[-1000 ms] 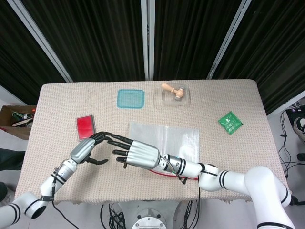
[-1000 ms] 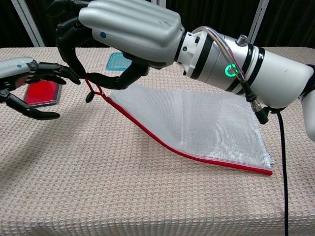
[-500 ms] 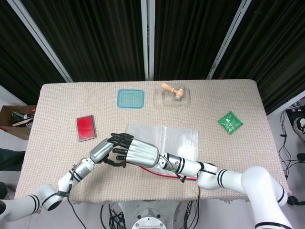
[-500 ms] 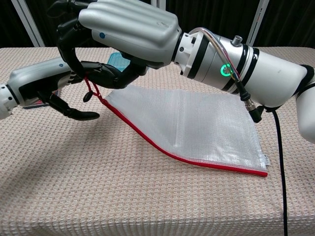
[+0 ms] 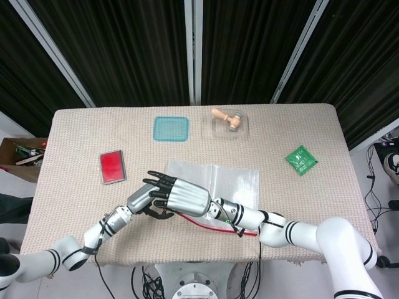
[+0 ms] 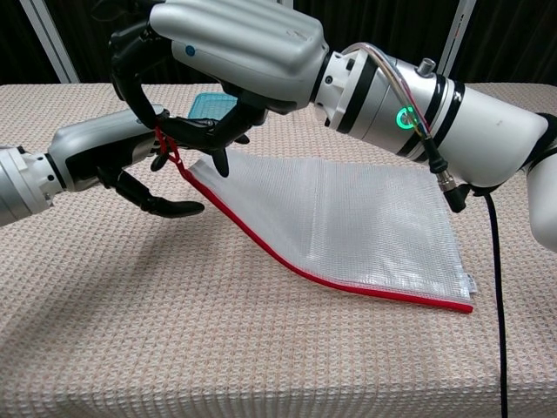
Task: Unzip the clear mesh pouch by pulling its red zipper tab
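Observation:
The clear mesh pouch (image 5: 234, 184) (image 6: 348, 218) lies mid-table with its red zipper edge (image 6: 305, 272) towards me. Its left corner is lifted off the cloth. My right hand (image 5: 184, 196) (image 6: 235, 39) pinches the red zipper tab (image 6: 170, 150) from above and holds that corner up. My left hand (image 5: 143, 199) (image 6: 113, 152) has come in from the left, just below the right hand. Its fingers are spread around the tab and the thumb hangs underneath. I see nothing held in it, and I cannot tell whether it touches the tab.
A red flat box (image 5: 112, 167) lies left of the pouch. A blue tray (image 5: 171, 129) (image 6: 213, 104) and a clear dish with a wooden piece (image 5: 229, 123) sit at the back. A green packet (image 5: 301, 159) lies at the right. A cardboard box (image 5: 22, 156) stands off the table's left edge.
My left hand has moved right, from beside the red box to just under the right hand at the tab. The right hand still holds the pouch's corner up.

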You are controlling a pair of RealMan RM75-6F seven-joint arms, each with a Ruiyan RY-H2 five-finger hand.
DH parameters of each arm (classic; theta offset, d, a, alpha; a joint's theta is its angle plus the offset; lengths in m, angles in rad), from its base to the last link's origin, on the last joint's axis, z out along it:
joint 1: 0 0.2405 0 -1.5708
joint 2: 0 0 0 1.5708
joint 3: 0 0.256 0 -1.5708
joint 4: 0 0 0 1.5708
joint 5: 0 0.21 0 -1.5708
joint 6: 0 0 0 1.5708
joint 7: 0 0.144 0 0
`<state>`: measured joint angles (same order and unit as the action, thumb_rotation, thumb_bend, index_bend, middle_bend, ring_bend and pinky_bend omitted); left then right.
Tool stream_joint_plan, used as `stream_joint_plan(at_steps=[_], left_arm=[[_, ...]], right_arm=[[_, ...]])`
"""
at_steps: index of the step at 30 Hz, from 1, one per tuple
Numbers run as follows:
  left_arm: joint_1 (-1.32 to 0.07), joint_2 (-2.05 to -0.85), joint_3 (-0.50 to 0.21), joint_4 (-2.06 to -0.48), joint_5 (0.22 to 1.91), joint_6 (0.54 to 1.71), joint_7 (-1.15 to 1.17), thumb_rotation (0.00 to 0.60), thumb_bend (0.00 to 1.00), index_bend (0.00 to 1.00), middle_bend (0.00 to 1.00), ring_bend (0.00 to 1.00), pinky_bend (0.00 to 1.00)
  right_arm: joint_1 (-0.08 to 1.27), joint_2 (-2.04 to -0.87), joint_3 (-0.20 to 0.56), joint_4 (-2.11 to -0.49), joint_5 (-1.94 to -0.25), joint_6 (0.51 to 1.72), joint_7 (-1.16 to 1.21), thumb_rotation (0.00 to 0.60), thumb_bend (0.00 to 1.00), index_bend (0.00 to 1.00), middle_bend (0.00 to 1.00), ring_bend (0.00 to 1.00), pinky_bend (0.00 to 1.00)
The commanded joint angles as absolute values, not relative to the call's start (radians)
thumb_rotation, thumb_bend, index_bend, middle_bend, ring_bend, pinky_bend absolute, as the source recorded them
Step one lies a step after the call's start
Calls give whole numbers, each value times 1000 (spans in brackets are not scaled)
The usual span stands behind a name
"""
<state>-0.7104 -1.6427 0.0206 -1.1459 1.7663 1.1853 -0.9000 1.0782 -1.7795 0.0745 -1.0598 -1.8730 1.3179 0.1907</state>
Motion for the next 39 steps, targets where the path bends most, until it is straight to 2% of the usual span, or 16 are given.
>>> stream_joint_plan(at_steps=[1,14,26,39], left_arm=[[-708,-1648,27,-1139,1761,1210,-931,600,251,446,124,83,128],[-719,-1682,46,-1097,1742,1218,-928,600,273,492,124,83,129],[-712,-1708,59,-1073,1714,1224,-1004,600,438,628,177,83,129],[-674,-1706,74,-1063,1683,1257,-1156,600,447,639,186,83,129]], right_arm=[[1078,-1782,72,-1055,-1872,1321,196,600,505,982,332,67,0],[1083,-1795,72,-1034,-1862,1329,216,600,504,981,332,67,0],[1070,-1801,62,-1022,-1863,1354,219,600,504,981,332,66,0],[1021,-1825,35,-1007,-1890,1416,110,600,515,980,324,52,0]])
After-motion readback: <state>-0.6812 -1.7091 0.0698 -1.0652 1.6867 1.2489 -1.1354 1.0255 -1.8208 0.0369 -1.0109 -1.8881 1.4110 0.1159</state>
